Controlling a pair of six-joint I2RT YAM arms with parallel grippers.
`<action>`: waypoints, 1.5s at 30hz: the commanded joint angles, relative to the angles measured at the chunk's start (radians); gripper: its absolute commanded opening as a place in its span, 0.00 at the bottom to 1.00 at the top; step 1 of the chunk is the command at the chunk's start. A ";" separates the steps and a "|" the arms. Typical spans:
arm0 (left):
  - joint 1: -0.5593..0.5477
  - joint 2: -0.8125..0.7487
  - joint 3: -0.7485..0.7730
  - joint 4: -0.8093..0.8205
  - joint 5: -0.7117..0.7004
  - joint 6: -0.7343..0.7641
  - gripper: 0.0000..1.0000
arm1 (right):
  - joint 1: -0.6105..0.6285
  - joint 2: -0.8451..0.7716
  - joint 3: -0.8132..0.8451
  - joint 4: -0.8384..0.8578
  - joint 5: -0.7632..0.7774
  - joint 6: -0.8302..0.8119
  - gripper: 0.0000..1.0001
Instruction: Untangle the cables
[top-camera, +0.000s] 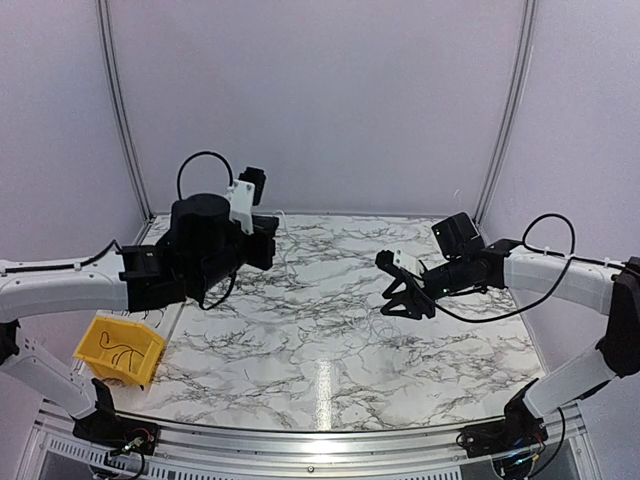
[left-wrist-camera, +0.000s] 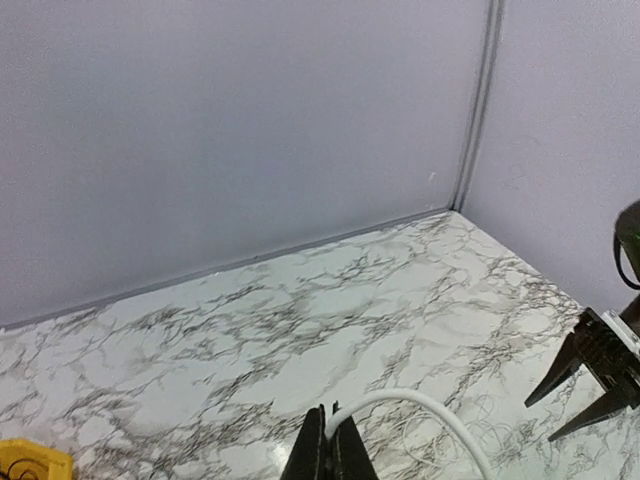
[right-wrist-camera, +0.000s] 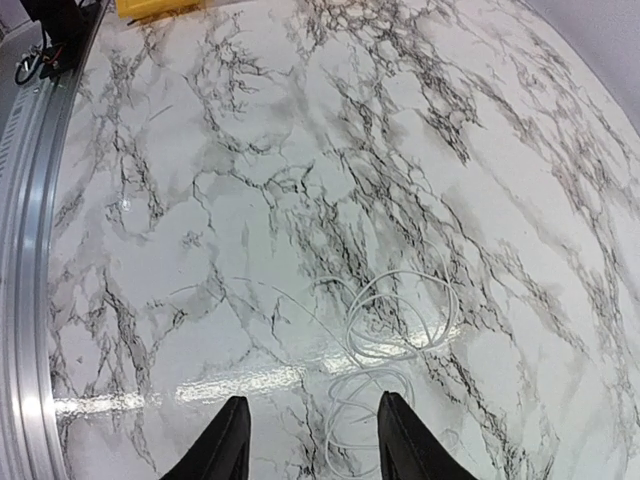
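Our left tool is closed tight on a pale cable, which arches out of the fingers and runs down to the right. Our right tool hangs with its fingers apart, gripping nothing, above thin pale loops lying on the marbled bench. A yellow bin sits at the bench's left edge.

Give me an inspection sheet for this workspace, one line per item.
Surface: marble-patterned table, glare streak near the front.
Job's things: white cable hangs from the left pincer; loose loops lie on the table; black cable lies in the yellow bin.
Clutter: nothing seen beyond the bin.
Grippers: left pincer shut on the white cable; right pincer open above the loops.
Cables: black arm cables arch over both arms.
Surroundings: plain pale walls.
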 joint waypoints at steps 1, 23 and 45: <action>0.104 -0.060 0.103 -0.499 -0.099 -0.150 0.02 | -0.004 -0.011 -0.023 0.096 0.073 -0.015 0.44; 0.553 -0.427 -0.112 -0.865 -0.164 -0.314 0.00 | 0.033 0.035 -0.013 0.068 0.165 -0.070 0.45; 0.621 -0.471 -0.052 -0.783 0.113 -0.230 0.00 | 0.062 0.093 -0.006 0.055 0.208 -0.082 0.45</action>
